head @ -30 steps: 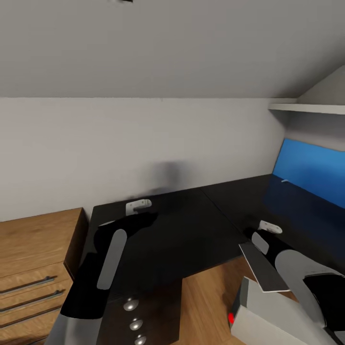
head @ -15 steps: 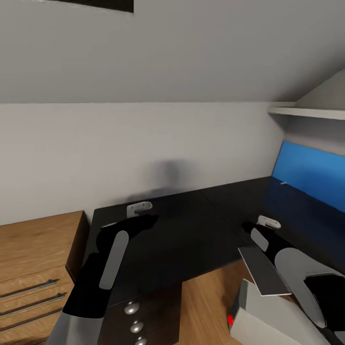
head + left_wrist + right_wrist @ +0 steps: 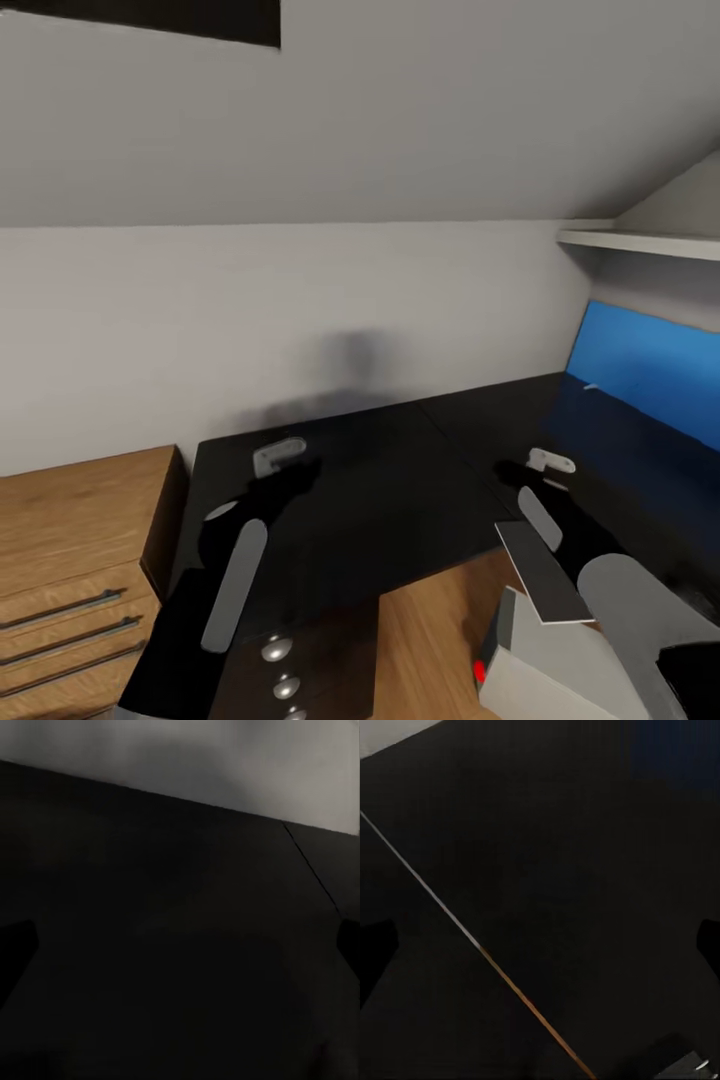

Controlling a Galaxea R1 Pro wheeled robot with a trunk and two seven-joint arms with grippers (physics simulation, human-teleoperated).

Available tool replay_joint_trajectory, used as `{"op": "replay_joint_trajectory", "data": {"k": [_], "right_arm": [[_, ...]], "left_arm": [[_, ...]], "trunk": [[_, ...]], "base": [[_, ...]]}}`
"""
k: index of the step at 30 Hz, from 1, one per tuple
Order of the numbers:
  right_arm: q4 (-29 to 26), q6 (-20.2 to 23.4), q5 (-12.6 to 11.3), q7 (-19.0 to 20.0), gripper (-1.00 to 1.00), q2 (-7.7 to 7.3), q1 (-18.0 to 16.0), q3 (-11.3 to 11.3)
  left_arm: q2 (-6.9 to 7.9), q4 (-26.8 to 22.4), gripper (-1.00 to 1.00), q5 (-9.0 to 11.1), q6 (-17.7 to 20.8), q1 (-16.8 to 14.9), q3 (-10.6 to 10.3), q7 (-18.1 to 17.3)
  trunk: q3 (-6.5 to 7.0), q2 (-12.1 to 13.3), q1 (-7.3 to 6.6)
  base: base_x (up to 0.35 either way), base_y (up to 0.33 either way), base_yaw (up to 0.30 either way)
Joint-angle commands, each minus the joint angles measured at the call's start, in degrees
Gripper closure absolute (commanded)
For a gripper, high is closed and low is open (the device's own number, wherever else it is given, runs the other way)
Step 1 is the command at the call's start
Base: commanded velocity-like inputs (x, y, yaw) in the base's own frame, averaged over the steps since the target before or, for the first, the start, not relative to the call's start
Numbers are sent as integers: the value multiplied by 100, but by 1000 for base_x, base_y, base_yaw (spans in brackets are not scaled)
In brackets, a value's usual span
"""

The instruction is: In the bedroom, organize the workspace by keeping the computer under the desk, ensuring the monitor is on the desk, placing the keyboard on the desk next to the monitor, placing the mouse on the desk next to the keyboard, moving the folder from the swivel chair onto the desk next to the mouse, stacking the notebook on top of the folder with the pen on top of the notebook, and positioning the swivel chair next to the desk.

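Black desk top takes up much of the lower half of what I see from my head, an L-shaped slab running along the grey wall and turning toward the blue back panel at my right, whose far end is cut off by the edge. Its drawer unit shows below me with round silver knobs, the lowest one cropped. At my left stands a low light-wood cabinet with long dark handles, partly out of view. Down at my right the computer, a light grey tower with a small red dot, sits on the wood floor beside the desk edge; my right forearm hides much of it. A thin dark flat panel with a pale edge leans over the tower's top, and I cannot make out what it is. A white shelf sticks out high on the right. The pen, a tiny white sliver, lies on the desk just before the blue panel.

Both my arms reach out over the desk. My left gripper and right gripper hang above the black top; both wrist views are nearly all dark desk surface with a seam, with the fingertips wide apart at the edges, so both are open
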Motion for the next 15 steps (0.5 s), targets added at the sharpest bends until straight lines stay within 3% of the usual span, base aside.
{"op": "replay_joint_trajectory", "data": {"k": [1, 6, 7, 10, 15], "right_arm": [[-168, 68, -36, -53, -100, -12, 87, 47], [-1163, 255, -37, -101, -100, -22, 695, 40], [-1931, 307, -44, -316, -100, -21, 1146, 43], [-2522, 342, -59, -652, -100, -13, 1476, 59], [-2772, 365, -63, -782, -100, -5, 1593, 67]], "left_arm": [[0, -47, -100, 61, -36, 64, -4, 51], [0, -216, -100, 59, -196, 435, -4, 20], [0, -259, -100, 60, -237, 609, -4, 7], [54, -273, -100, 65, -245, 683, -10, 0], [96, -257, -100, 68, -246, 705, -12, -5]], "trunk": [[12, 38, -22], [102, 238, -132], [120, 278, -154], [174, 399, -220], [263, 599, -330]], "base": [[0, 0, 0], [0, 0, 0], [0, 0, 0], [0, 0, 0], [0, 0, 0]]}}
